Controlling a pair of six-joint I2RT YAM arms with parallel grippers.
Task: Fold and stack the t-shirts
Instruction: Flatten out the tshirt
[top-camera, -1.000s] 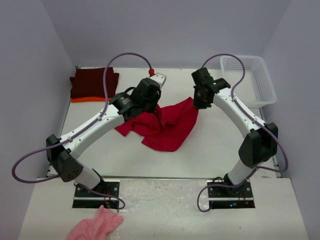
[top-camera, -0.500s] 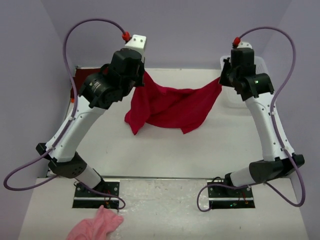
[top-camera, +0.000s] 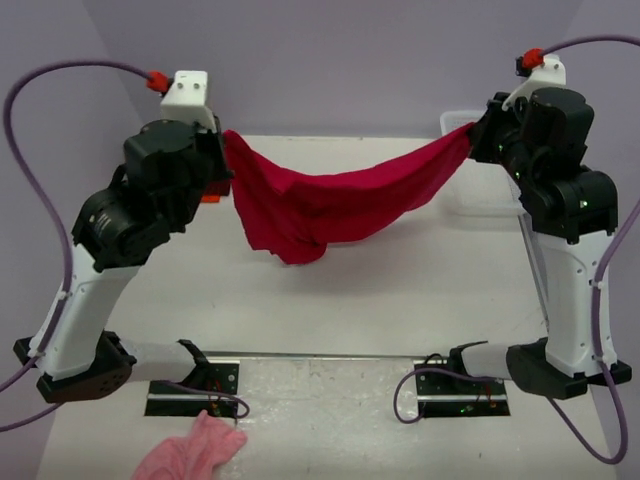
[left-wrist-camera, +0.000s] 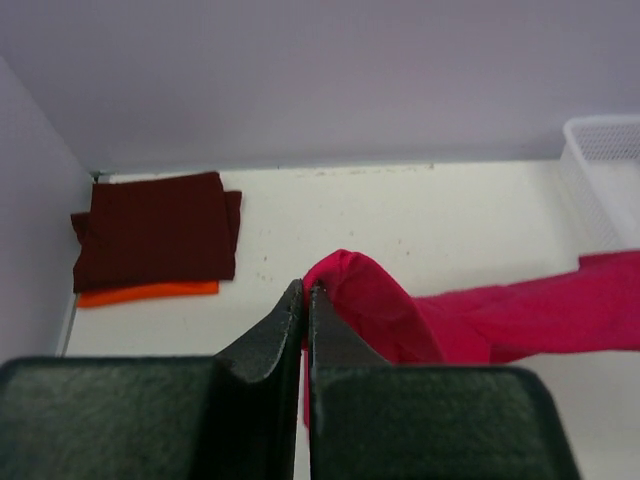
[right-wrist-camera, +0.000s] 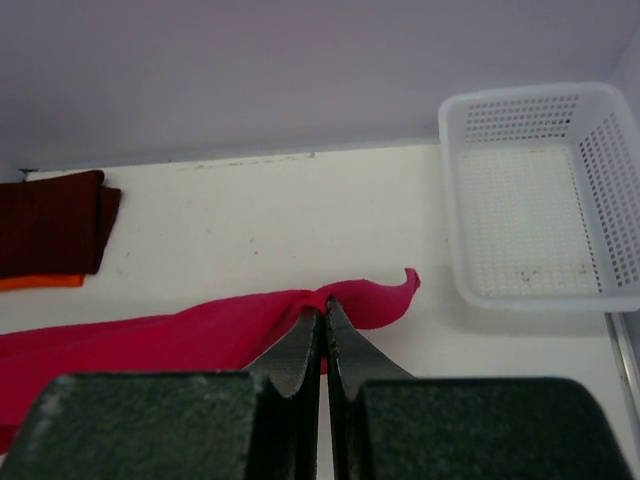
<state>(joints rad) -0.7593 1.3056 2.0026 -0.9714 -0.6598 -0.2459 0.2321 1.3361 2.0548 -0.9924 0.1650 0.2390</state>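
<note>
Red shirt (top-camera: 320, 205) hangs slung between the two high arms, above the table (top-camera: 400, 290), sagging lowest left of centre. Left gripper (left-wrist-camera: 305, 292) is clamped on its 9 o'clock edge, right gripper (right-wrist-camera: 322, 312) on its 3 o'clock edge. Maroon shirt (left-wrist-camera: 155, 240) lies folded on orange shirt (left-wrist-camera: 150, 293) in the 10 o'clock corner, and the basket (right-wrist-camera: 520, 92) sits at 2 o'clock. Open tabletop lies between them.
</note>
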